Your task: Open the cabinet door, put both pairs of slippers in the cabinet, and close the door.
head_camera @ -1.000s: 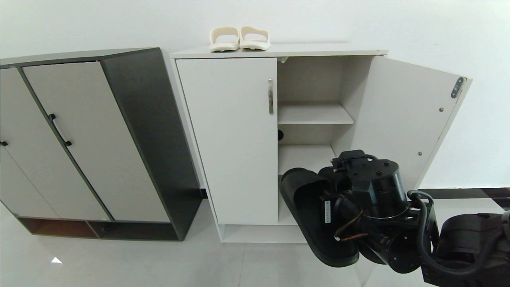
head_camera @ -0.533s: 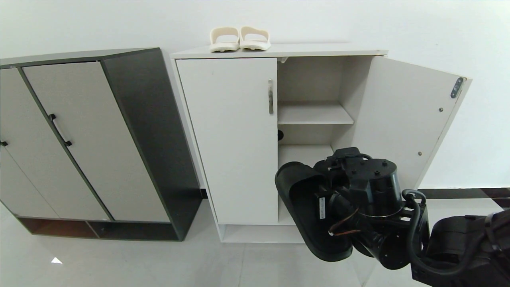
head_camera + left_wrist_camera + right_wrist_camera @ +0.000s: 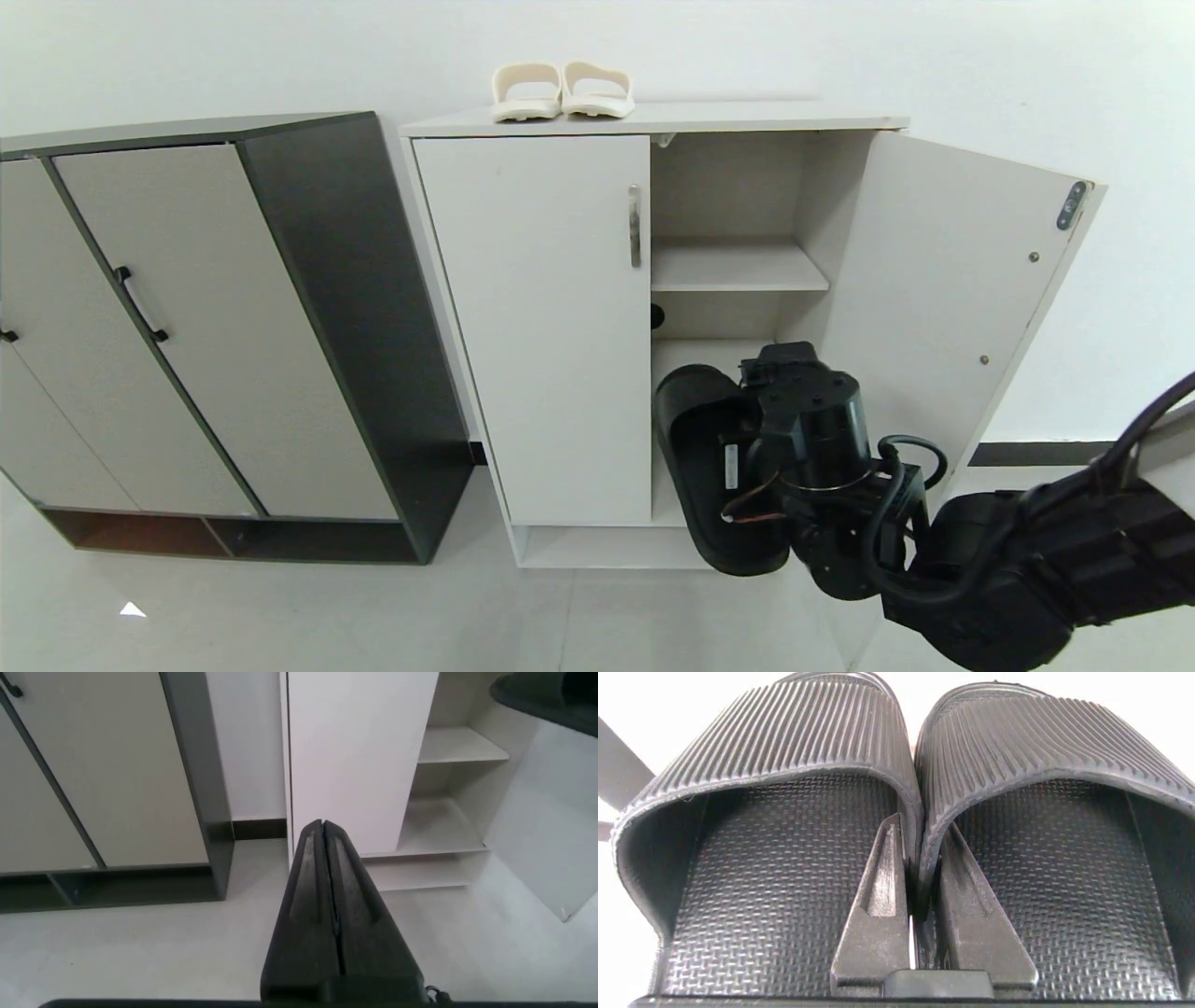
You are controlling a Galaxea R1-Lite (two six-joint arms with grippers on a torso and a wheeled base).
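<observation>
We face a white wall (image 3: 934,56) with a dark baseboard (image 3: 1036,455) and a pale glossy tiled floor (image 3: 373,616). On the floor stand a grey cabinet (image 3: 345,308), cut off at the left edge, and beside it the white cabinet (image 3: 747,119). Its left door (image 3: 541,327) is closed, hiding that half, and its right door (image 3: 943,271) is swung wide. The cream slippers (image 3: 562,91) sit side by side on the cabinet's top, toward its left end. The right gripper (image 3: 921,826) is clamped on the black slippers (image 3: 709,467), one finger inside each strap, pinching the inner walls together. The pair hangs at the open half, toes toward the lower shelf (image 3: 709,359). The arm covers most of the second slipper, and we cannot tell whether either touches the shelf. A small dark round thing (image 3: 656,315) at the door's edge is hard to make out. The left gripper (image 3: 323,835) is closed on nothing, above the floor before the cabinets.
</observation>
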